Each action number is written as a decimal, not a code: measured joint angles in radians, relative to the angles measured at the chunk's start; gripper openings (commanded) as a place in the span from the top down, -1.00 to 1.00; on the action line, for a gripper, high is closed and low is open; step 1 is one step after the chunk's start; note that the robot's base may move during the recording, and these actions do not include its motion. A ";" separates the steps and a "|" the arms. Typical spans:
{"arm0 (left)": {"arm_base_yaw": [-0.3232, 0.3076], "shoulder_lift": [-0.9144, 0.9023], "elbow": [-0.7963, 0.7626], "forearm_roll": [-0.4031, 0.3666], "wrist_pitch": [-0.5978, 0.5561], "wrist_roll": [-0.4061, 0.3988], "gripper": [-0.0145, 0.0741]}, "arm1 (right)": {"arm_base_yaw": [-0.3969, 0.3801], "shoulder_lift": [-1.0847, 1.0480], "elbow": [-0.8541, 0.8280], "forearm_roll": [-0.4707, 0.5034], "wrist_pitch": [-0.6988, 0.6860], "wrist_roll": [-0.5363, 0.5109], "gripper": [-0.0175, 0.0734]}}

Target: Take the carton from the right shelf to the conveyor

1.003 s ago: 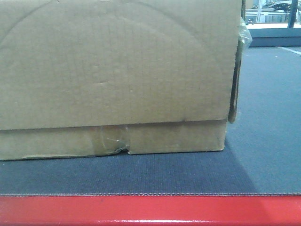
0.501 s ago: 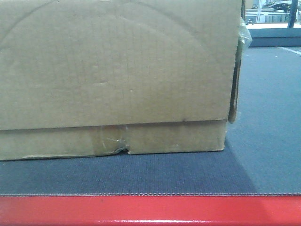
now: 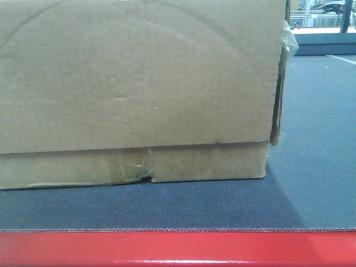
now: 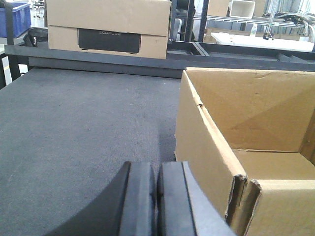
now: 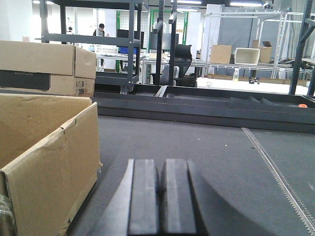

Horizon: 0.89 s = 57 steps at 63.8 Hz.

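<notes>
The brown carton (image 3: 133,89) rests on the dark grey belt of the conveyor (image 3: 183,208), whose red frame runs along the bottom edge of the front view. Crinkled tape and a small torn notch mark its lower flap seam. The left wrist view shows the carton (image 4: 251,142) open-topped, just right of my left gripper (image 4: 157,169), which is shut on nothing. Over the bare belt, a little to the right of the carton (image 5: 47,157), my right gripper (image 5: 162,164) is also shut on nothing. Neither gripper touches the carton. A shelf rack is in view beyond the belt.
Another cardboard box (image 4: 108,24) with a dark label sits beyond the belt's far dark rail (image 4: 147,56). A stitched seam (image 5: 275,172) crosses the belt at the right. Racks, boxes and a person stand in the background.
</notes>
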<state>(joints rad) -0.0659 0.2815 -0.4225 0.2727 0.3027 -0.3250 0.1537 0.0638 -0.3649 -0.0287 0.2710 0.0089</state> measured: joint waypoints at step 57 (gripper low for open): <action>0.099 -0.275 0.423 -0.289 -0.262 0.347 0.64 | 0.000 0.000 0.000 0.000 -0.004 -0.001 0.78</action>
<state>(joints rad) 0.0331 0.0064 0.0009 -0.0159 0.0409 0.0220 0.1537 0.0638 -0.3649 -0.0287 0.2666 0.0082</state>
